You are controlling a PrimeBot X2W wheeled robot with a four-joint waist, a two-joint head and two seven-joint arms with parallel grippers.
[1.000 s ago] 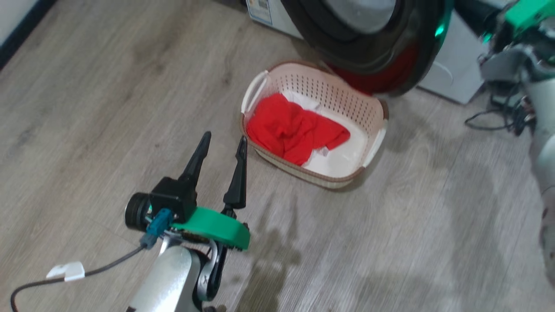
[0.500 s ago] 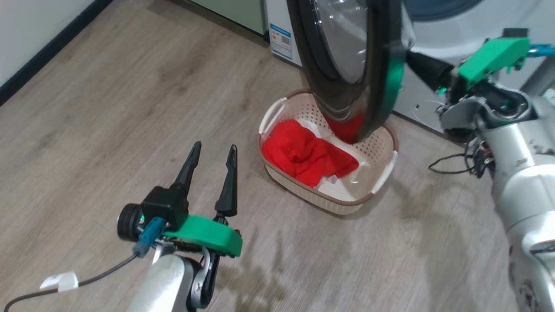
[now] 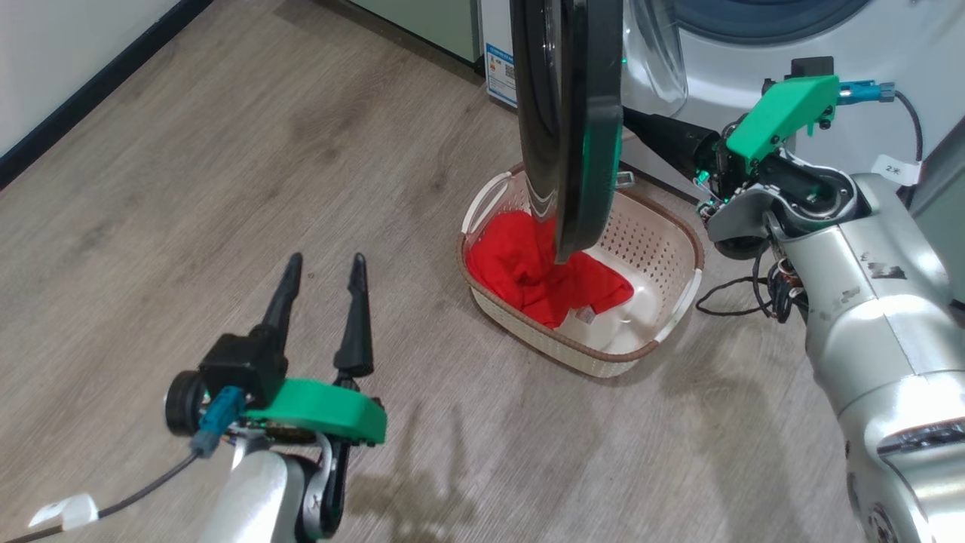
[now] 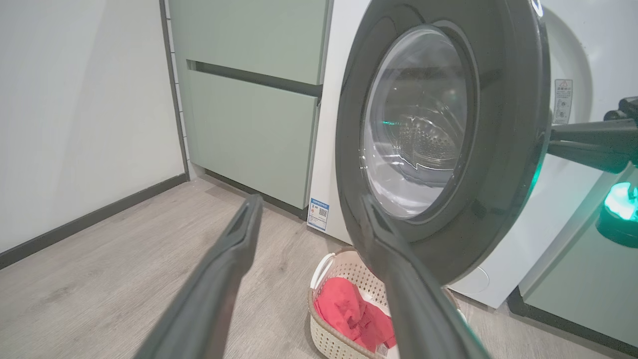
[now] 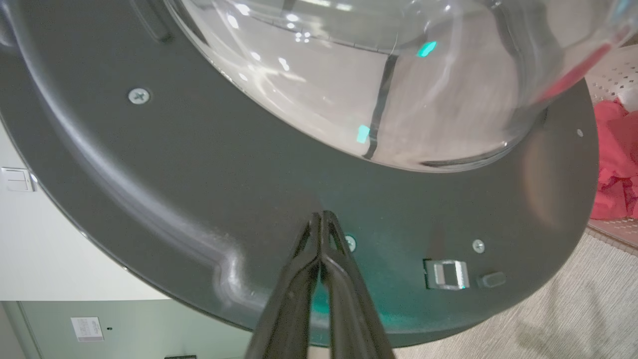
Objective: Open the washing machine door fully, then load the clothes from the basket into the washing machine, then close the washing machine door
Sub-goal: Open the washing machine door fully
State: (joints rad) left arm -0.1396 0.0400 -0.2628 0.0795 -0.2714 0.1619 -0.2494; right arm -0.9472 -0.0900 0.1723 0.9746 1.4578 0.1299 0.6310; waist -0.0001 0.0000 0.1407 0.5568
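Behind the round glossy black-rimmed glass washing machine door [image 5: 199,174]: right gripper [image 5: 321,215] tips at its inner face, pinched together, empty. Left gripper [image 3: 326,264] spread wide, empty.

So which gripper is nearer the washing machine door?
Right. The right gripper is shut, its fingers tipped against the inner rim of the washing machine door, seemingly touching. The left gripper hangs open over the floor, left of the basket, well away.

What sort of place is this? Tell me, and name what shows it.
Probably a home laundry area: a white front-loading washing machine with its round door open, pale green cabinets beside it, and a basket of clothes on the wood-look floor.
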